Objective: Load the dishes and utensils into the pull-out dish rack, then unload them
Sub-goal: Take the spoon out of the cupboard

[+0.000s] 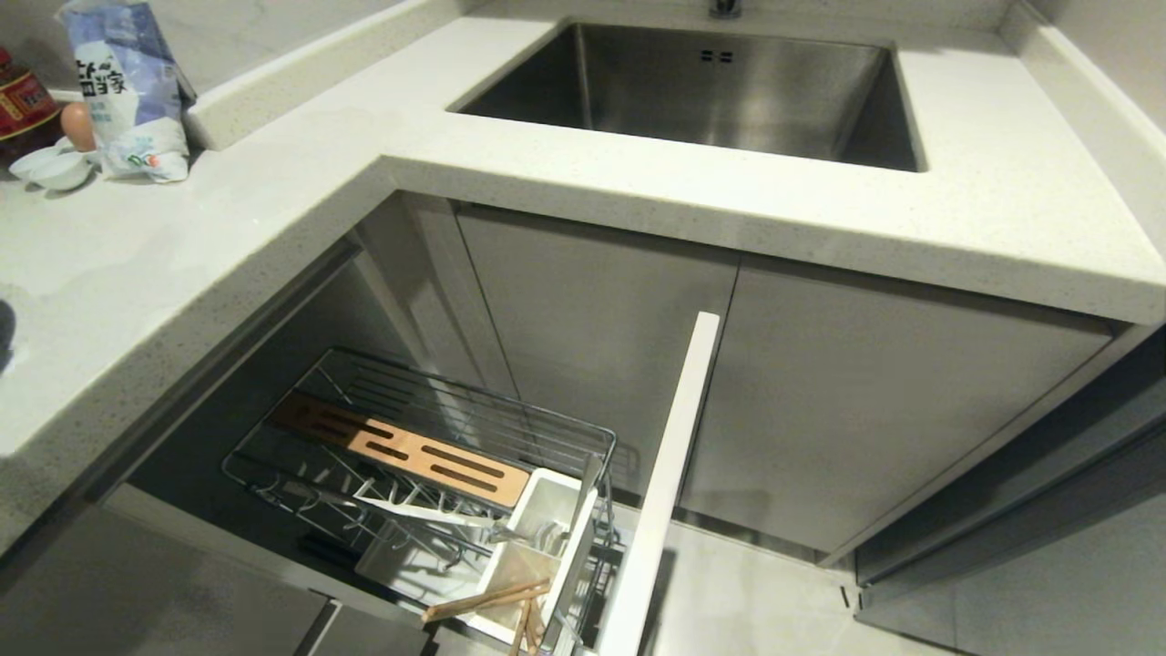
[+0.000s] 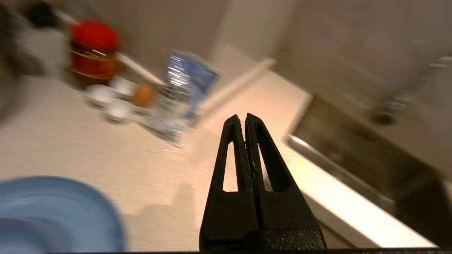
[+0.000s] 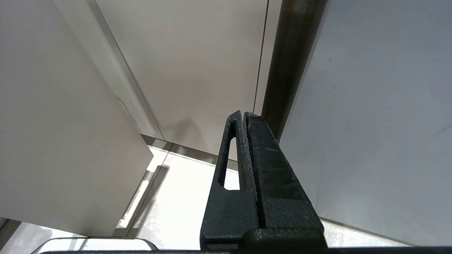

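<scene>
Pale speckled countertop (image 1: pixel 228 210) is wrapping around a kitchen corner, with a steel sink (image 1: pixel 729 91) sunk into its far stretch and grey cabinet doors (image 1: pixel 592 346) standing below.

Under the countertop's left run, the pull-out dish rack (image 1: pixel 428 474) is standing drawn out, its white panel front (image 1: pixel 665 483) running along the near right side. Its slotted wooden strip (image 1: pixel 410 451) is lying lengthwise, pointing from the back left toward the white utensil caddy (image 1: pixel 537 547) at the rack's front corner by the panel. The chopsticks (image 1: pixel 487 601) are leaning in the caddy's nearest compartment, their long axis nearly level and tips pointing away from the panel. The silver spoon (image 1: pixel 581 497) is leaning low in the next compartment, handle pointing away from the panel.

In the left wrist view, the left gripper (image 2: pixel 244 118) is hanging over the countertop with its black fingers (image 2: pixel 233 148) pressed together, holding nothing and touching nothing. The pale-blue plate (image 2: pixel 60 208) is sitting on the countertop beside it. Farther along are small white saucers (image 2: pixel 106 102), an egg (image 2: pixel 143 95), a red-capped bottle (image 2: pixel 93 53) and a blue-and-white bag (image 2: pixel 183 88).

The right gripper (image 3: pixel 244 114) is parked low beside the cabinet fronts, fingers (image 3: pixel 235 155) closed together and empty.
</scene>
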